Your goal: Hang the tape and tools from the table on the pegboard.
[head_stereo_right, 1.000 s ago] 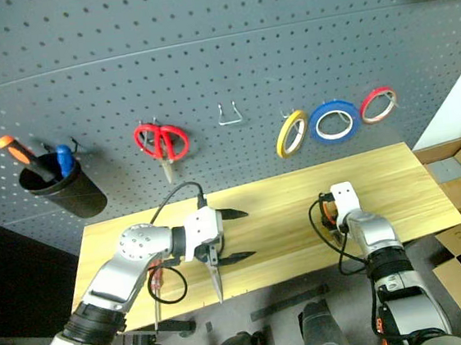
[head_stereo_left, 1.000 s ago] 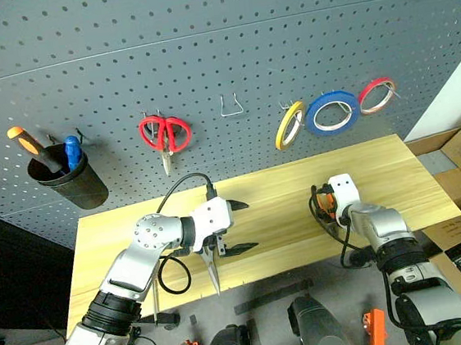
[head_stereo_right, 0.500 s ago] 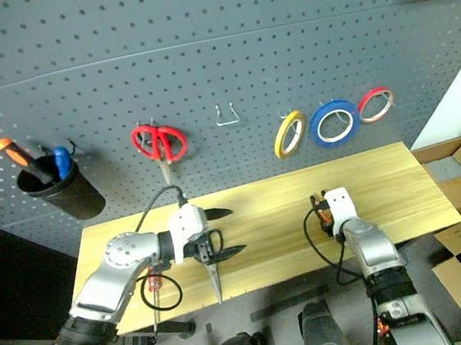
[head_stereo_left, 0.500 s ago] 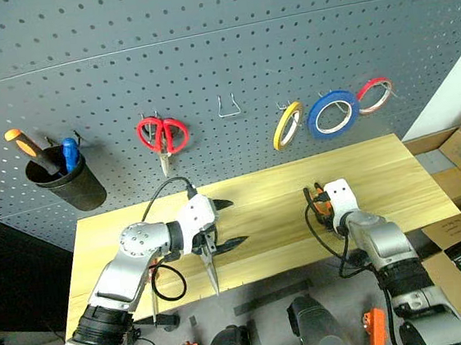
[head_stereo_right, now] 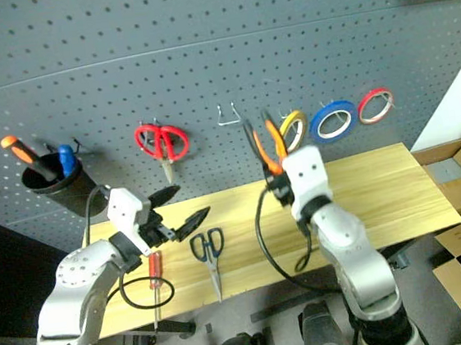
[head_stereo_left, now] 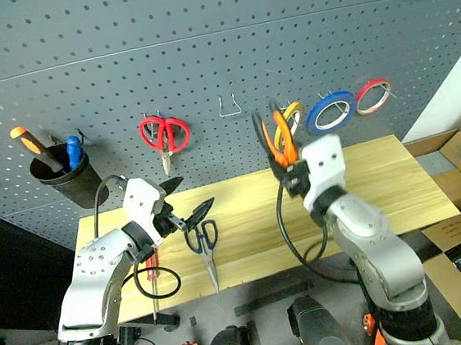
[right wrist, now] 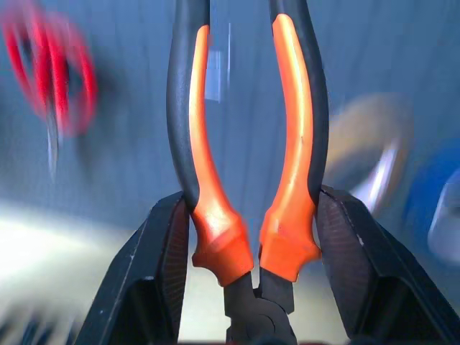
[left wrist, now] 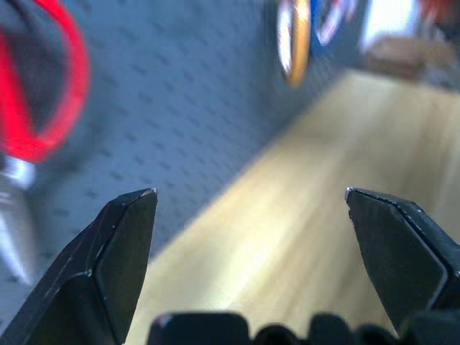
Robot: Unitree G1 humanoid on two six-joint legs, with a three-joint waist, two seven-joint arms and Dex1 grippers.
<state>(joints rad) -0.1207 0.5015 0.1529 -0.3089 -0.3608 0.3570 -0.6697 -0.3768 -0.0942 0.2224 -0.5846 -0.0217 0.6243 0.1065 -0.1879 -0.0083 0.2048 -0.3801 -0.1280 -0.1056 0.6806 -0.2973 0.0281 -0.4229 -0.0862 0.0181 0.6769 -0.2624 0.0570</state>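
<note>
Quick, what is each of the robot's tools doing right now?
Left tool: open, holding nothing.
Right tool: closed on the orange-and-black pliers, handles pointing up.

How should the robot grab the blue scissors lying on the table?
Probably at the narrow neck of the blue scissors, between handle loops and blades, coming straight down from above. They lie flat on the table, blades toward the near edge, so that slim middle fits between the fingers of the open left gripper.

orange-and-black pliers (head_stereo_left: 277, 137) up by the pegboard (head_stereo_left: 201, 52), blue tape (head_stereo_left: 329, 111) hung, blue scissors (head_stereo_left: 202, 240) and red screwdriver (head_stereo_left: 151, 273) flat on the table (head_stereo_left: 379, 177).
</note>
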